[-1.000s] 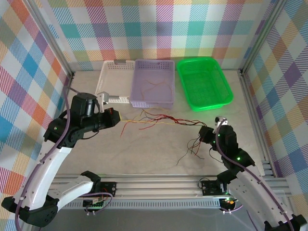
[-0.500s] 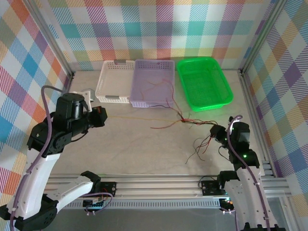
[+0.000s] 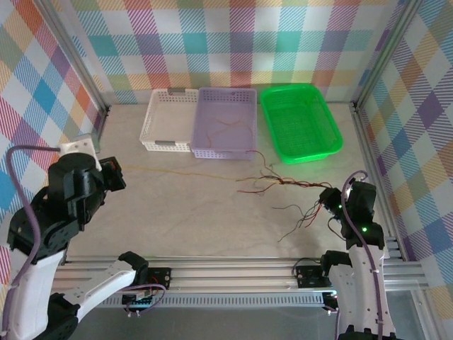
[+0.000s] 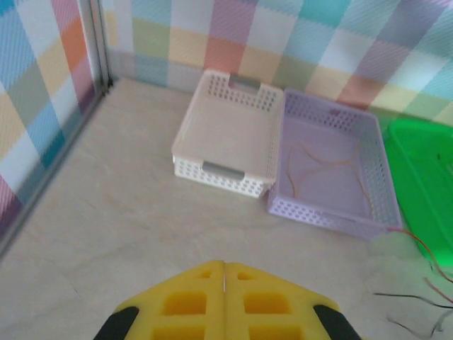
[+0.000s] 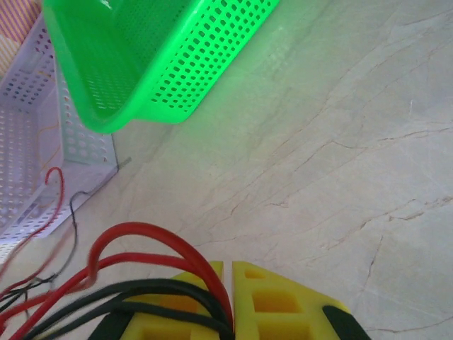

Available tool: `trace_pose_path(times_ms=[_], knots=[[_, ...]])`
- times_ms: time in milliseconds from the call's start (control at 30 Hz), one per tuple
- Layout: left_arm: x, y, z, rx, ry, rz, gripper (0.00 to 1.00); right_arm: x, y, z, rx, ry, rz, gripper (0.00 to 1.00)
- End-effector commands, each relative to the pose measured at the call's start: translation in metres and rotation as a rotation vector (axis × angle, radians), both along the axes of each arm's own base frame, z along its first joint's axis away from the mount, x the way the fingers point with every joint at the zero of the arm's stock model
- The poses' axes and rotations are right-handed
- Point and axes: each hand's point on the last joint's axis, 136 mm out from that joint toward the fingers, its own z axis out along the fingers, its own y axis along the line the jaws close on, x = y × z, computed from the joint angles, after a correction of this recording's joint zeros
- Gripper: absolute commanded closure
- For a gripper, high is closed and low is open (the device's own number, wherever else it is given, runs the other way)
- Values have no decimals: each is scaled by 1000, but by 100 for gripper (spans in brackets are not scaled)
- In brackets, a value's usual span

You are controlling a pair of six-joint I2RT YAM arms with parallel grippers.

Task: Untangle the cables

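On the tabletop [image 3: 198, 219], the cables [image 3: 279, 183] are lying tangled at 5 o'clock of the purple basket [image 3: 223, 152] — loose strands are resting inside it. At 4 o'clock the right hand [image 3: 329, 200] is clamping the red and black strands [image 5: 170, 285], anchoring the knot. At 9 o'clock the left hand [image 3: 115, 174], pads together, is apparently pinching the orange-yellow cable [image 3: 184, 173] — holding it stretched away to slide free.

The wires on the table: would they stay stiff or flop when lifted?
Probably floppy: the wires lie in loose curls and loop beside the right pincer. Likely very light, being hair-thin. Crossing strands may snag on each other.
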Motion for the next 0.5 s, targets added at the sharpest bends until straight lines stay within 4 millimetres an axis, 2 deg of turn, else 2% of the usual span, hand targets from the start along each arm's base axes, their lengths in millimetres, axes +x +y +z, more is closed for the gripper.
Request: trace_pose_path(times_ms=[0,67,200,300,467], knots=[[-18,46,28,101,-105,186,100,-3,-29,-2,-54,34,-144,100],[-21,50,32,105,-118,203,100,-5,-32,-2,-63,42,-162,100],[-41,71,56,95,-227,259,100,-5,-33,-5,-65,55,-163,100],[-48,76,70,75,-276,260,100,-5,-32,-10,-53,65,-164,100],[-69,88,96,-44,-431,261,100,-4,-32,-12,-50,75,-161,100]])
